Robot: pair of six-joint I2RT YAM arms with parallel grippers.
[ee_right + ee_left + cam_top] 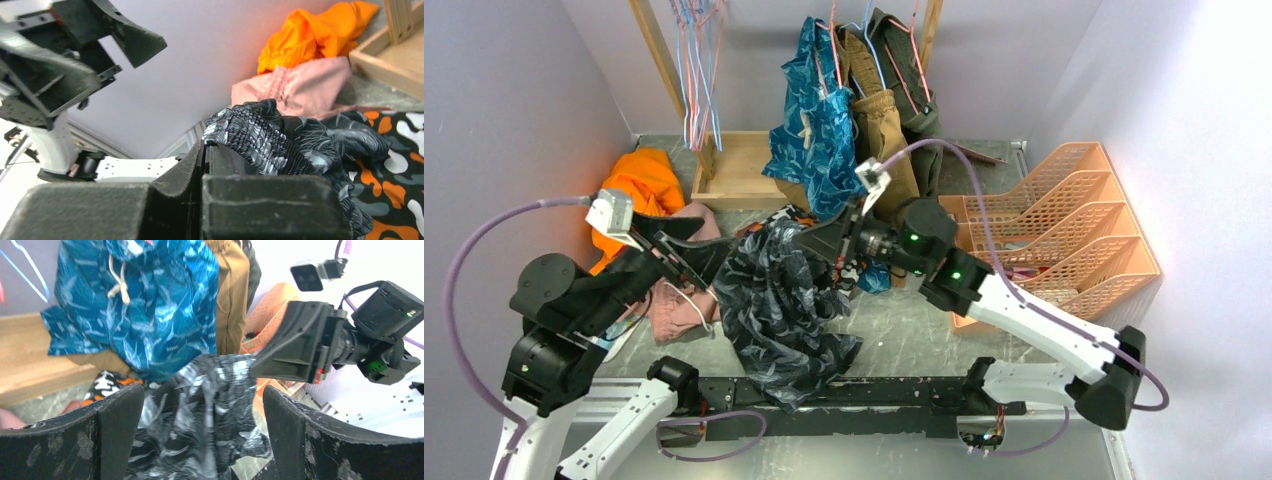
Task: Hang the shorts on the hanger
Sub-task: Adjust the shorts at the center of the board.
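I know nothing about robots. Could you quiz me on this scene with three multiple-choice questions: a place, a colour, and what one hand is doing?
1. Where does the orange garment lie? A) far left, beside the wooden tray B) near right corner C) hanging up
2. What colour are the hanging patterned shorts? A) yellow B) teal-blue C) pink
3. What is the right hand doing? A) open wide B) out of view C) shut on the dark shorts
Answers: 1 A, it lies heaped by the tray; 2 B, the left wrist view shows blue fabric; 3 C, it pinches the waistband.
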